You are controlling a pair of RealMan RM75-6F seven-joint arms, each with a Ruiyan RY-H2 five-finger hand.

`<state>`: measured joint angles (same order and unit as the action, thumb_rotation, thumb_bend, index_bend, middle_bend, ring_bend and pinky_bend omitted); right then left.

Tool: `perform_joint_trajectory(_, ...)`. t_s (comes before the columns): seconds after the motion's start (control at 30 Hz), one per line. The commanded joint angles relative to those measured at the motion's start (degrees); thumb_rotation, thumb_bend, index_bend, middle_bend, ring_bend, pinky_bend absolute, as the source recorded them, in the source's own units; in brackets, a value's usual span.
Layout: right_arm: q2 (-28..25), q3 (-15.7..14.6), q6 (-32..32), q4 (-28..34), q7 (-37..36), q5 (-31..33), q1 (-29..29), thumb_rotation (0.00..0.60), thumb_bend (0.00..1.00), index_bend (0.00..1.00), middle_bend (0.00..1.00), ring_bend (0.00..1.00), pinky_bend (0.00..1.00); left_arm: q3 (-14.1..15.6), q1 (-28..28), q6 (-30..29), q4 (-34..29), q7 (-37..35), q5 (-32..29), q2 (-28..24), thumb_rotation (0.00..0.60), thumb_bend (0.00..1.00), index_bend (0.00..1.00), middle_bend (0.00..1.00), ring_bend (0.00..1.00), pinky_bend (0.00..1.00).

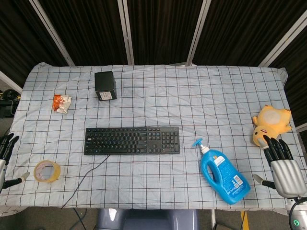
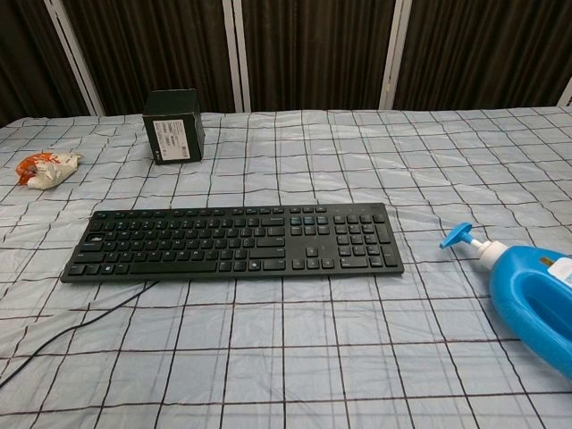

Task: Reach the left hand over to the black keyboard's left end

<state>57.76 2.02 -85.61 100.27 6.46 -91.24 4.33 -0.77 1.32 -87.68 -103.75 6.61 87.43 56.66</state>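
The black keyboard point(image 1: 132, 140) lies flat across the middle of the checked tablecloth, its left end point(image 1: 89, 141) toward my left side; it shows in the chest view too as the keyboard point(image 2: 232, 241). My left hand point(image 1: 5, 158) is at the table's front left edge, far left of the keyboard, fingers spread and holding nothing. My right hand point(image 1: 283, 165) hovers at the front right edge, fingers extended and apart, empty. Neither hand shows in the chest view.
A roll of yellow tape point(image 1: 47, 171) lies between my left hand and the keyboard. The keyboard's cable point(image 1: 81, 179) runs off the front edge. A black box point(image 1: 105, 86), a snack wrapper point(image 1: 62, 102), a blue detergent bottle point(image 1: 223, 172) and a yellow plush toy point(image 1: 269, 124) also sit on the table.
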Motion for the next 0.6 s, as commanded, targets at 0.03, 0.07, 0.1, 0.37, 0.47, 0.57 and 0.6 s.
perform_joint_trajectory(0.03, 0.0, 0.0, 0.1, 0.1, 0.1, 0.1, 0.0, 0.600, 0.05, 0.00, 0.00, 0.00, 0.00, 0.0, 0.0, -0.1, 0.0, -0.1, 0.1, 0.0, 0.600, 0.04, 0.00, 0.00, 0.00, 0.00)
perform_joint_trajectory(0.07, 0.0, 0.0, 0.1, 0.1, 0.1, 0.1, 0.0, 0.600, 0.05, 0.00, 0.00, 0.00, 0.00, 0.0, 0.0, -0.2, 0.0, -0.1, 0.2, 0.0, 0.600, 0.04, 0.00, 0.00, 0.00, 0.00)
perform_joint_trajectory(0.1, 0.0, -0.1, 0.1, 0.1, 0.1, 0.1, 0.0, 0.600, 0.05, 0.00, 0.00, 0.00, 0.00, 0.0, -0.1, -0.2, 0.0, -0.1, 0.3, 0.0, 0.600, 0.04, 0.00, 0.00, 0.00, 0.00)
perform_joint_trajectory(0.37, 0.1, -0.2, -0.9, -0.1, -0.7, -0.9, -0.3, 0.600, 0.05, 0.00, 0.00, 0.00, 0.00, 0.3, -0.3, -0.8, 0.2, 0.3, 1.2, 0.2, 0.600, 0.04, 0.00, 0.00, 0.00, 0.00)
perform_joint_trajectory(0.47, -0.1, -0.3, -0.4, 0.2, -1.1, -0.4, -0.3, 0.600, 0.05, 0.00, 0.00, 0.00, 0.00, 0.3, -0.1, -0.5, 0.2, 0.4, 1.1, 0.3, 0.600, 0.04, 0.00, 0.00, 0.00, 0.00)
perform_joint_trajectory(0.57, 0.0, -0.3, 0.0, 0.2, -1.0, -0.1, -0.1, 0.600, 0.05, 0.00, 0.00, 0.00, 0.00, 0.2, 0.1, 0.1, 0.1, 0.2, 0.6, 0.3, 0.600, 0.04, 0.00, 0.00, 0.00, 0.00)
perform_joint_trajectory(0.6, 0.0, -0.3, 0.1, 0.2, -1.0, -0.1, -0.1, 0.600, 0.06, 0.00, 0.00, 0.00, 0.00, 0.2, 0.2, 0.2, 0.0, 0.1, 0.5, 0.3, 0.600, 0.04, 0.00, 0.00, 0.00, 0.00)
